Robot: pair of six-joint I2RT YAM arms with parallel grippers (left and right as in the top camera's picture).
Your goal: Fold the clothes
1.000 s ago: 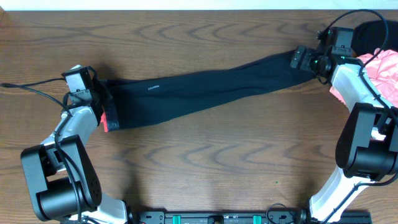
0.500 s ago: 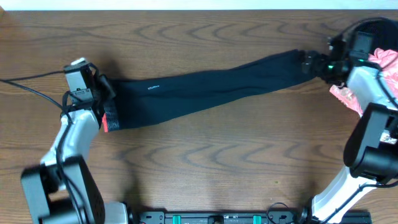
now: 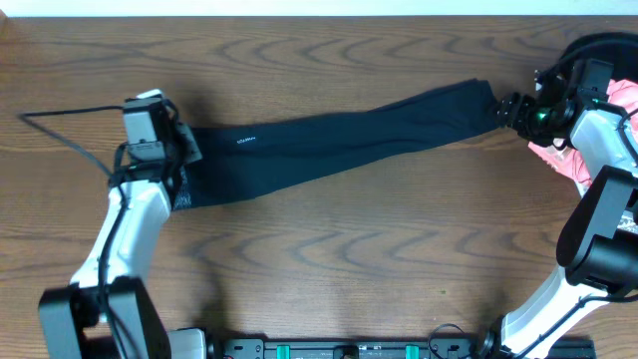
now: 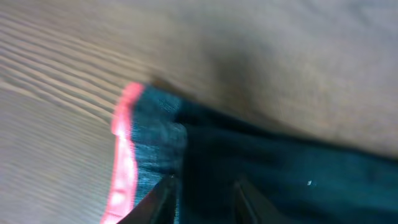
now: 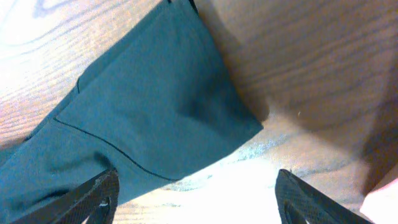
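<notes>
- Black leggings [image 3: 339, 150] stretched flat across the wooden table [image 3: 349, 259], waistband left, cuff right.
- Left gripper [image 4: 204, 186] at the coral-edged waistband [image 4: 146, 155], jaws narrow; pinching or not, impossible to tell through blur.
- Right gripper [image 5: 196, 186] beside the leg cuff [image 5: 168, 106], jaws spread wide.

table [image 3: 319, 269] holds leggings [image 3: 339, 145], pink garment [image 3: 556, 158]

Left end effector [image 4: 202, 190] narrow, right [image 5: 196, 186] wide
</notes>
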